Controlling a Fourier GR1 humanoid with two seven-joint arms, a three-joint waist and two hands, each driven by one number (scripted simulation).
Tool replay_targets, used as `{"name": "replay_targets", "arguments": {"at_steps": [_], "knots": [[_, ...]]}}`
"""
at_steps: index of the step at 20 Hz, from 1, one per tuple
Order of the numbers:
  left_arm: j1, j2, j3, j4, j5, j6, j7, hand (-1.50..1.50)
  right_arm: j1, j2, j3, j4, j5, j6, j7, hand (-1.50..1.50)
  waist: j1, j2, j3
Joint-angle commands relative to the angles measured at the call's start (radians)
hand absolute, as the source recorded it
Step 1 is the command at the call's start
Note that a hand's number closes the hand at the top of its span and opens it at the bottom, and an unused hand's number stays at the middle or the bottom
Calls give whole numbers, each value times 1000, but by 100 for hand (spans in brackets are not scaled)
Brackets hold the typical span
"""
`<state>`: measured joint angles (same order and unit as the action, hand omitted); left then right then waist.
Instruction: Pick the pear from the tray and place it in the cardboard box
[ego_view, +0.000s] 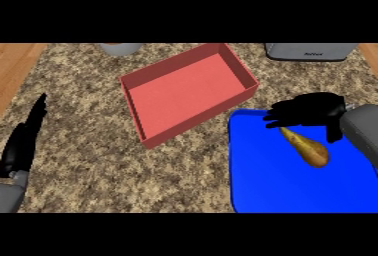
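Observation:
A yellow-brown pear (307, 148) lies on the blue tray (273, 185) at the lower right, its narrow end pointing up-left. My right hand (308, 112) hovers over the tray's upper edge, just above the pear's narrow end, with its fingers stretched out to the left; they do not close round the pear. The box (189, 92), red and open-topped with nothing inside, sits at the centre, up-left of the tray. Near the left edge my left hand (25, 135) rests with straight fingers pointing up.
A grey-white appliance (308, 51) stands at the back right and a pale round container (121, 48) at the back left. The speckled counter (81, 165) ends at a wooden strip (16, 70) on the left.

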<state>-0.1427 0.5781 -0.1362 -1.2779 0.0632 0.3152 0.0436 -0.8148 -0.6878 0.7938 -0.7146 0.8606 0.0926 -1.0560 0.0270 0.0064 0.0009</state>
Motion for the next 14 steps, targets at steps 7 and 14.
{"name": "replay_targets", "arguments": {"at_steps": [7,14], "knots": [[32,-41,-1,-53,-59,22,32,0,22,25,-14,62,42,-11,-197,-150,-15,-6,0],[50,-23,47,-48,-46,-1,30,0,47,-36,-13,-12,6,-5,-265,-150,-17,-7,0]]}}
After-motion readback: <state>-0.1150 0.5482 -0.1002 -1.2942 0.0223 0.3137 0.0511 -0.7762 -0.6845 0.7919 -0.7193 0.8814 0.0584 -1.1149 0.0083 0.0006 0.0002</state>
